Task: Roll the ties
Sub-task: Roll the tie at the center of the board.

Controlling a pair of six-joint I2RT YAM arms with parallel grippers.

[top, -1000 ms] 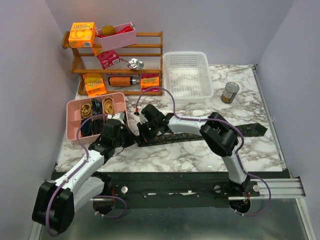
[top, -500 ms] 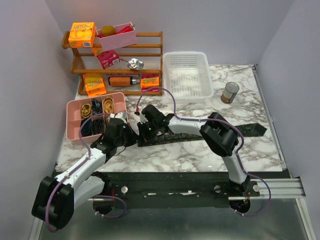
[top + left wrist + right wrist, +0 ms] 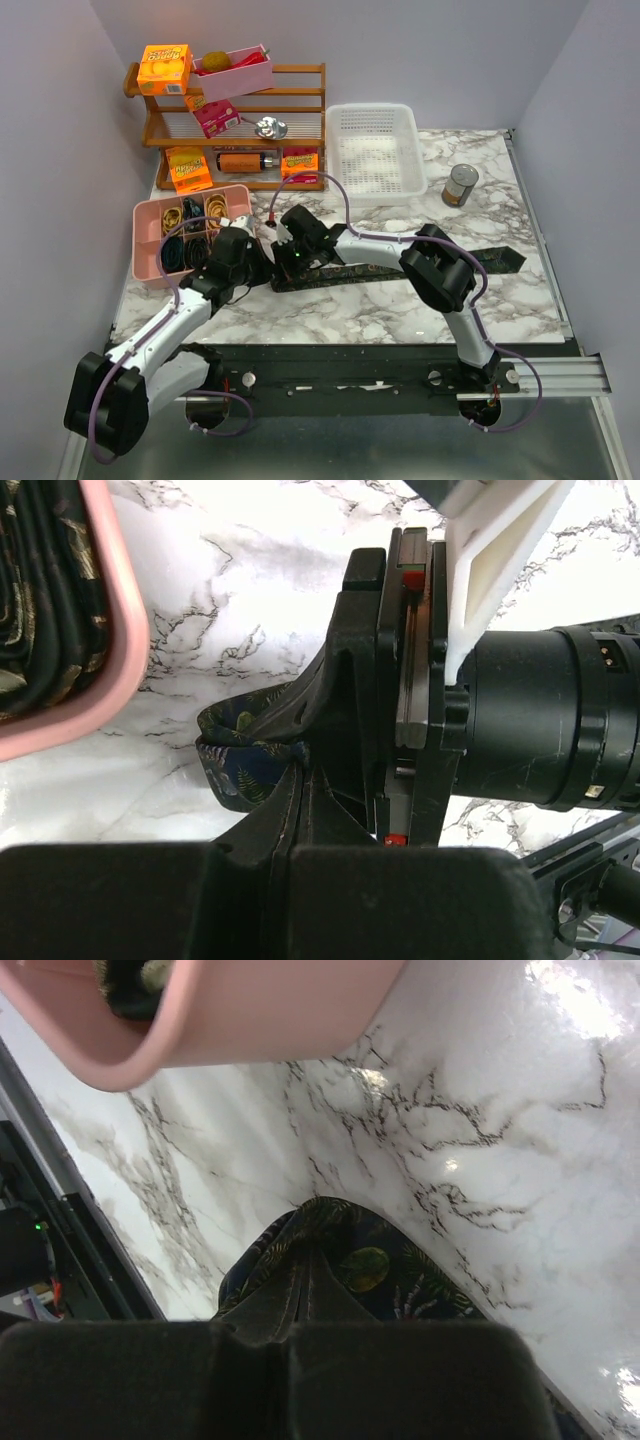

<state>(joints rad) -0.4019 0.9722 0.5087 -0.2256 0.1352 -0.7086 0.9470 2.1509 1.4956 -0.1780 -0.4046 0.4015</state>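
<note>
A marble-patterned counter (image 3: 350, 310) with grey veins carries one tie (image 3: 500, 260), a long narrow band of dark fabric lying flat from the left-centre to the right side, where its end stops short of the counter's right edge. Bare stone lies open on the near side of the band and on its far right. The tie's left end is bunched into a small fold just beside the rounded near-right corner of a pink plastic tray (image 3: 138, 245), with only a thin strip of marble between them. The left pincer (image 3: 298, 785) is clenched on that fold: its black fingers meet with the leafy green-gold print bulging out to the left of them. The right pincer (image 3: 300, 1280) comes in from the far right, touching or almost touching the left one, and is likewise clenched on the same end, the cloth fanning out from between its pads onto the stone. Dark patterned fabric lies folded in the tray's near compartment, and yellowish loops lie in its far ones. A white mesh basket (image 3: 385, 107) stands at the far centre, a metal can (image 3: 460, 185) to its right, and a wooden rack (image 3: 300, 68) at the far left holds boxes.
</note>
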